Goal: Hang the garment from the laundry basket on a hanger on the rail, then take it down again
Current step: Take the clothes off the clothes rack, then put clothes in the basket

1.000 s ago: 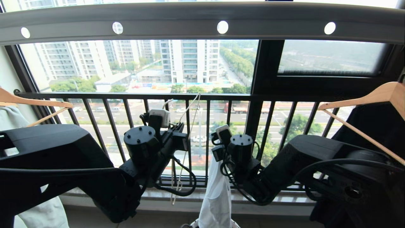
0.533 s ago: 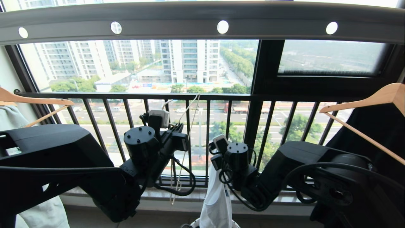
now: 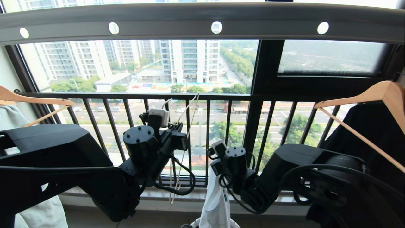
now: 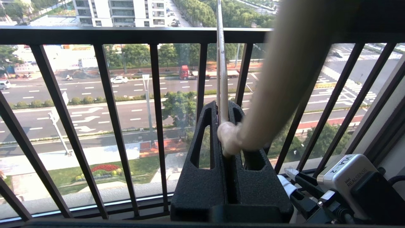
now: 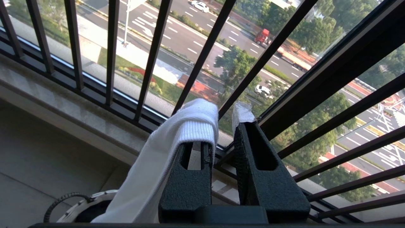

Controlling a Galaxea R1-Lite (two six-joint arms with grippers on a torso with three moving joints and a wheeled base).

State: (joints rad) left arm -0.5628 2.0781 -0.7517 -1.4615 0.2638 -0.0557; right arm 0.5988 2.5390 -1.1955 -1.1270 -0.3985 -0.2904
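My left gripper (image 4: 225, 118) jaws pinch the thin cream-white rod hanger (image 4: 221, 63). My right gripper (image 5: 223, 136) jaws stand parted, the white T-shirt (image 5: 177, 139) draped over one, trailing toward the white woven basket (image 5: 80, 207) at seven o'clock.

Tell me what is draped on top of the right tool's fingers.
The garment: its ribbed white edge lies folded over one finger of the right tool, a scrap caps the other. The cloth trails down to the laundry basket, whose inside is hidden.
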